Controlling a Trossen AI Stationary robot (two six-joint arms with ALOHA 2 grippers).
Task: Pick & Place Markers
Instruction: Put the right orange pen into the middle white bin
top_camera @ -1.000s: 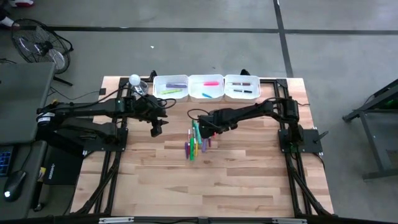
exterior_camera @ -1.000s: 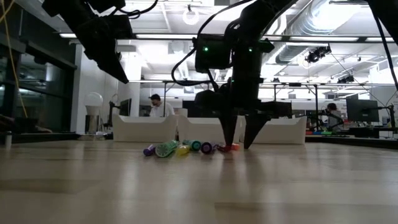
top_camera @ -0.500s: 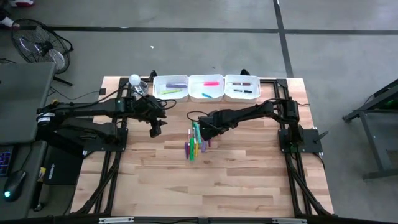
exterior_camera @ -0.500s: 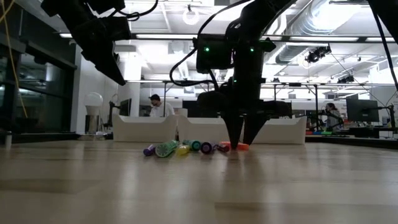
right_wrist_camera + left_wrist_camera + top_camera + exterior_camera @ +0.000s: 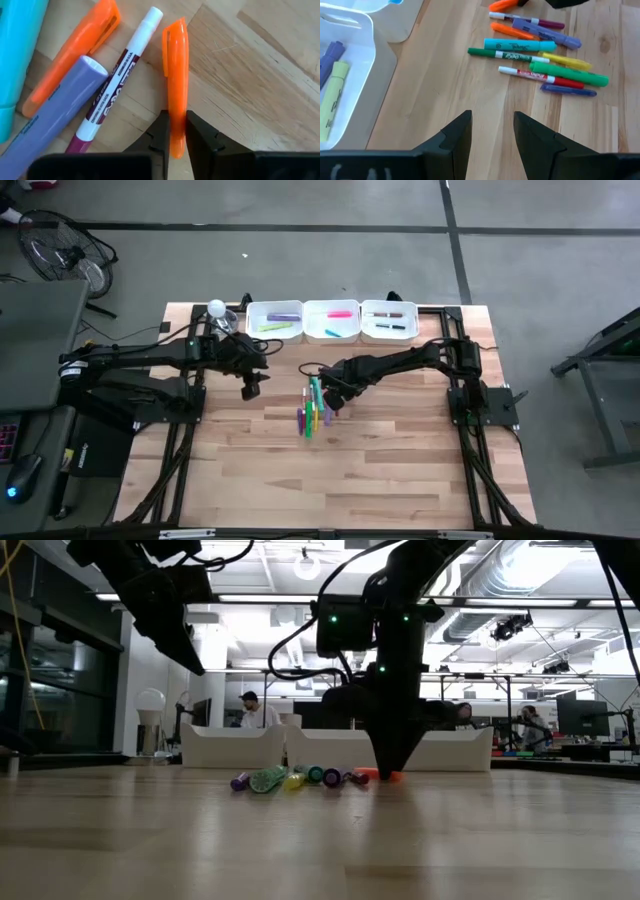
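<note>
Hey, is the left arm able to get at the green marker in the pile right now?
Probably yes. The left gripper hangs open above bare wood, only a red and a dark purple marker lie before the green marker, though the right gripper, clamping an orange marker, works close by.

Open-plan lab: exposed ducts [image 5: 520, 575], workstations [image 5: 575, 720]

Wooden tabletop [image 5: 380, 470] with markers and trays

A loose cluster of markers [image 5: 316, 406] lies near the tabletop's middle; three white trays [image 5: 332, 321] stand in a row along its far edge, and a white bulb-like object [image 5: 216, 308] sits near the far left corner.
</note>
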